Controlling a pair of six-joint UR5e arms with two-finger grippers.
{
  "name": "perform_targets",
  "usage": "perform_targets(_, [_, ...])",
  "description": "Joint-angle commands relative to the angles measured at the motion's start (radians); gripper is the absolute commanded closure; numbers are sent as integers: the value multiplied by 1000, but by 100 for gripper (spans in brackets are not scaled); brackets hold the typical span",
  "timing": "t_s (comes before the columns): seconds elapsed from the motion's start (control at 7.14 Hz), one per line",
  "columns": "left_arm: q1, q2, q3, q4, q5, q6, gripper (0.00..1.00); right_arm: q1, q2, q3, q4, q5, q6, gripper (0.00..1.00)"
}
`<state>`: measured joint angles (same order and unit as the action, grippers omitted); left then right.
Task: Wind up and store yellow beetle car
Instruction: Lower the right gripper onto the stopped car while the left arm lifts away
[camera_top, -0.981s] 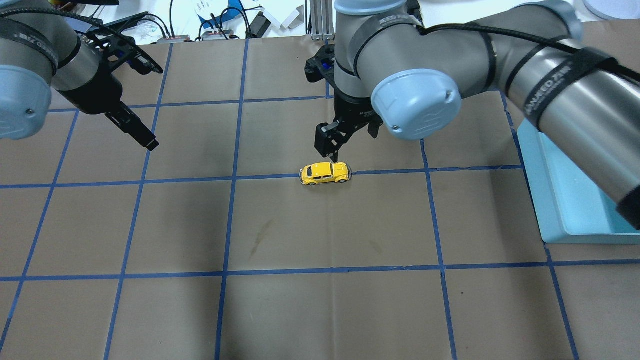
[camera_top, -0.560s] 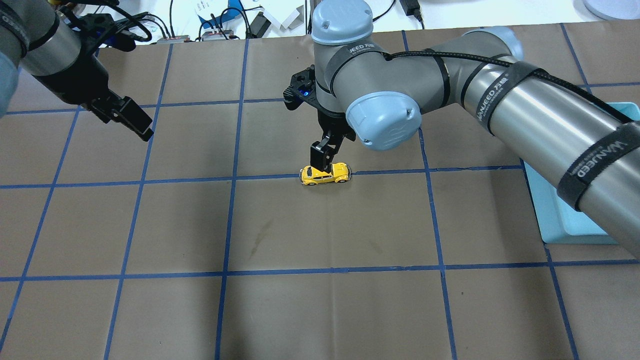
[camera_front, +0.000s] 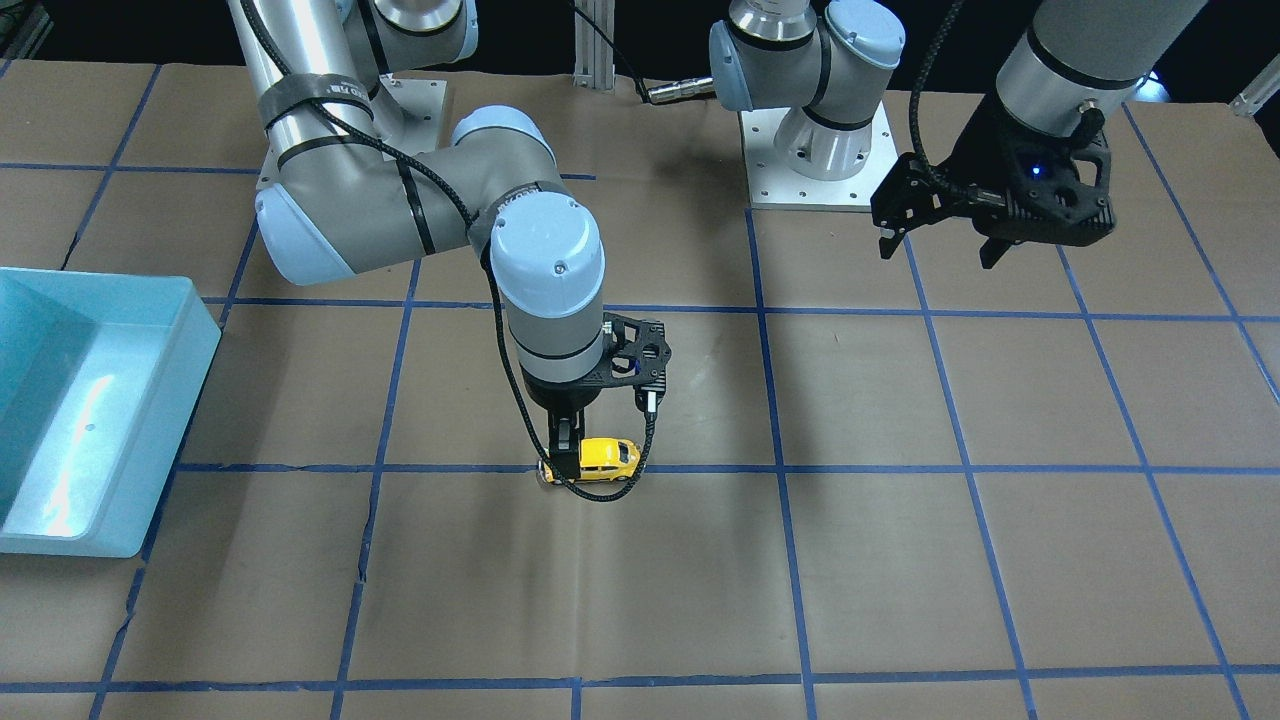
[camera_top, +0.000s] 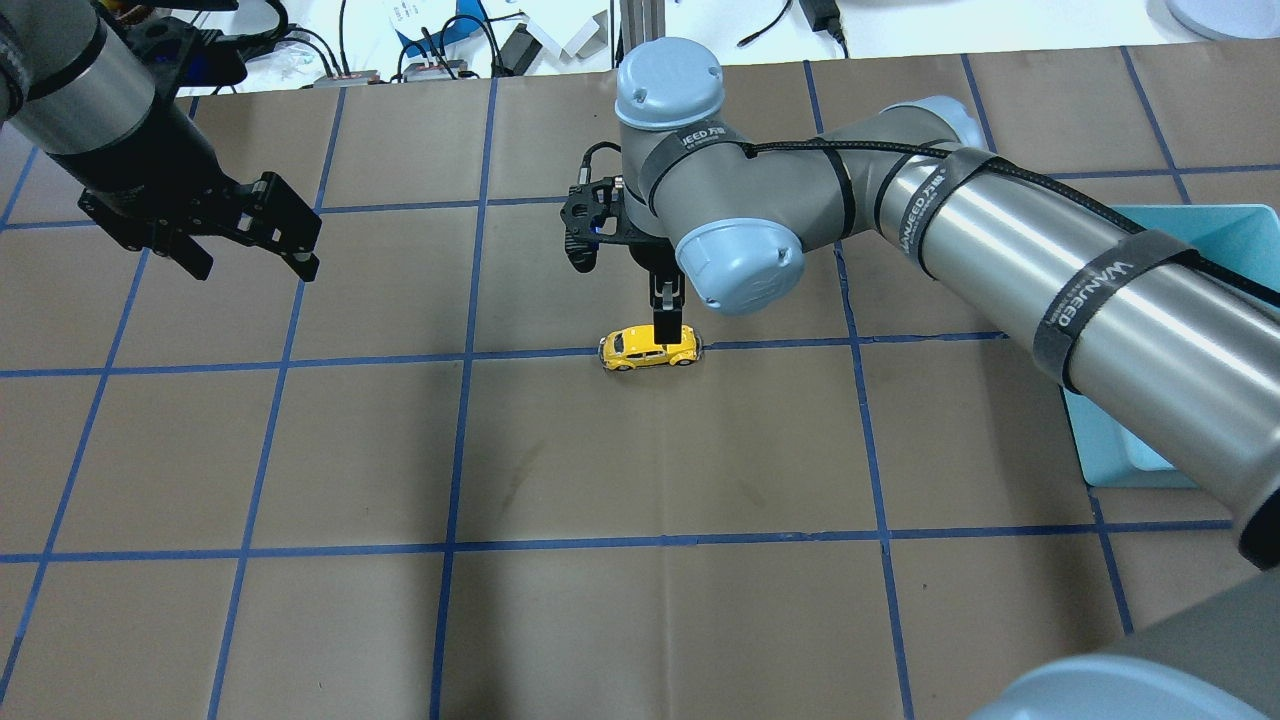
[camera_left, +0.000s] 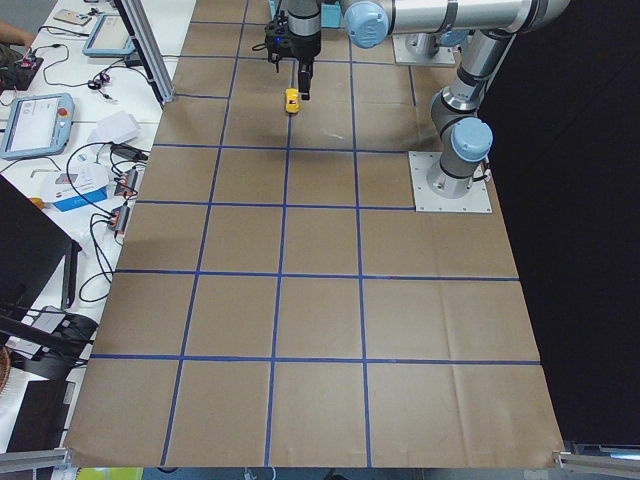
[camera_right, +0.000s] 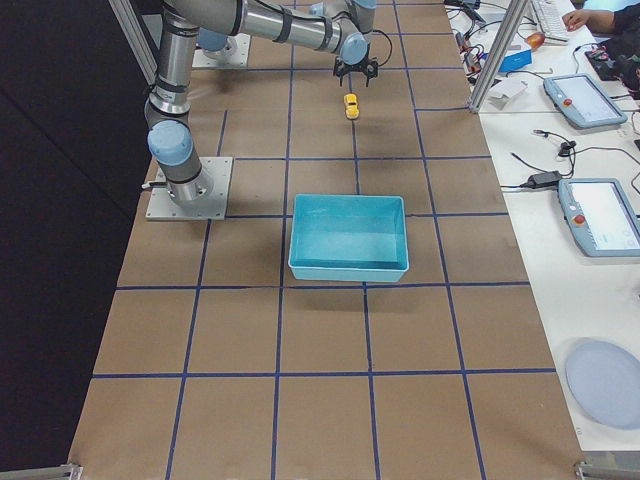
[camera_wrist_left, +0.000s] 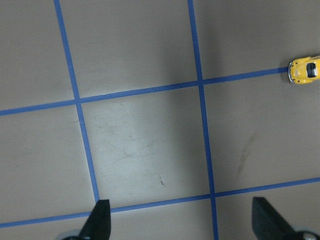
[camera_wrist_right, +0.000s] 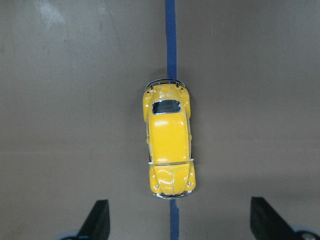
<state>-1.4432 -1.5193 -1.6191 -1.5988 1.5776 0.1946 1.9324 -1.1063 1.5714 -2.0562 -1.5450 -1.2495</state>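
My right gripper hangs open over the small glossy yellow beetle car on a blue tape line in the middle of the brown desk, the left gripper open well to its left, so I judge this the pick-up: next, lower and close squarely on its sides

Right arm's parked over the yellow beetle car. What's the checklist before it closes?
1. ok: the small glossy yellow toy beetle car sits upright on its wheels.
2. ok: the right gripper is open, fingertips wide apart in its wrist view.
3. ok: the car lies about centred between them, its sides facing the fingers.
4. not yet: the fingers must come lower to catch the body.
5. ok: the left gripper is open and well off to the side of the car.
6. ok: the light blue plastic bin stands open-topped on the right arm's side.
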Motion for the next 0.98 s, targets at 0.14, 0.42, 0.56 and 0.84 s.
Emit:
perform_targets(0.14, [-63, 39, -21, -3, -32, -145, 0, 3, 65, 87, -175, -1, -136, 6])
perform_targets(0.42, [-63, 38, -21, -3, -88, -165, 0, 5, 86, 87, -196, 8, -134, 13])
perform_targets(0.56, [-62, 33, -16, -10, -76, -167, 0, 5, 91, 85, -197, 9, -134, 20])
perform_targets(0.84, [-62, 16, 2, -59, -74, -167, 0, 31, 89, 90, -199, 6, -134, 56])
